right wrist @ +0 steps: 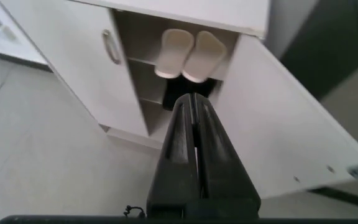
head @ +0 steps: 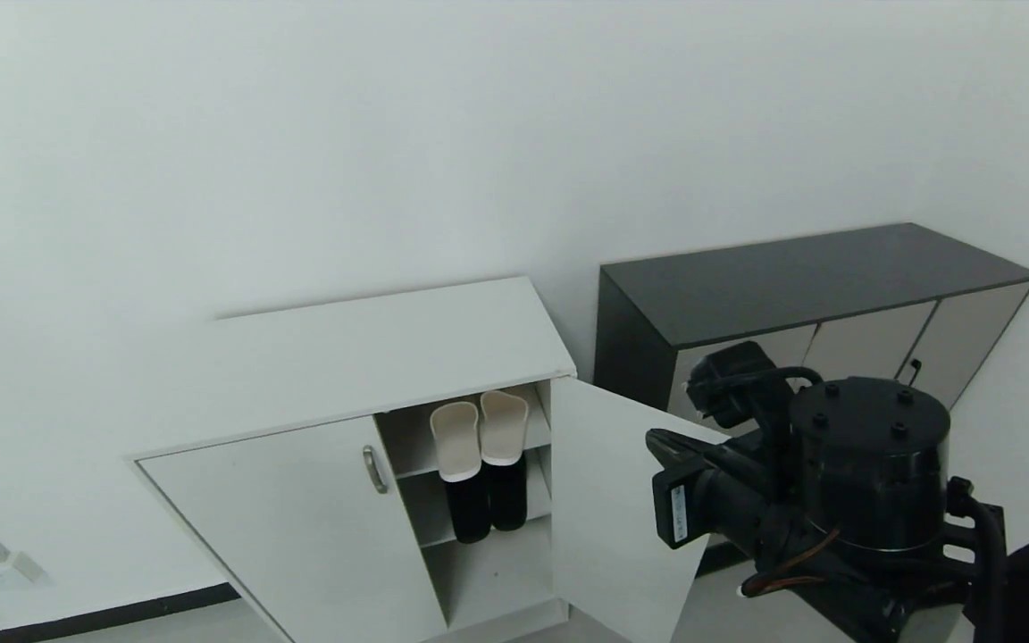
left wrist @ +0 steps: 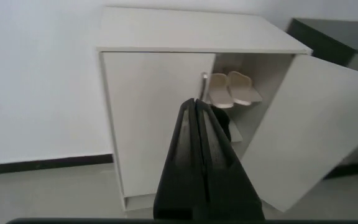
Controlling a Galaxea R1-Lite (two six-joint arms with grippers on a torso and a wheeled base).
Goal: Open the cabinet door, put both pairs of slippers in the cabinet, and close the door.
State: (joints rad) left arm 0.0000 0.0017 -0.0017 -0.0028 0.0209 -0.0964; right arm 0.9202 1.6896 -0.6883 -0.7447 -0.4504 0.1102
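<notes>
The white cabinet [head: 372,348] stands against the wall with its right door [head: 617,509] swung open and its left door [head: 300,527] closed. Inside, a cream pair of slippers [head: 479,433] sits at the upper shelf, and a black pair [head: 483,505] sits just below it. My right gripper [right wrist: 194,98] is shut on nothing, in front of the opening and short of the slippers [right wrist: 188,50]. The open door [right wrist: 278,124] is beside it. My left gripper [left wrist: 195,102] is also shut and empty, facing the closed door's handle [left wrist: 204,84] from a distance.
A dark cabinet [head: 800,286] with grey doors stands to the right of the white one, close behind the open door. Bare floor [right wrist: 48,143] lies in front of the cabinet. The wall with a black baseboard [head: 104,616] runs to the left.
</notes>
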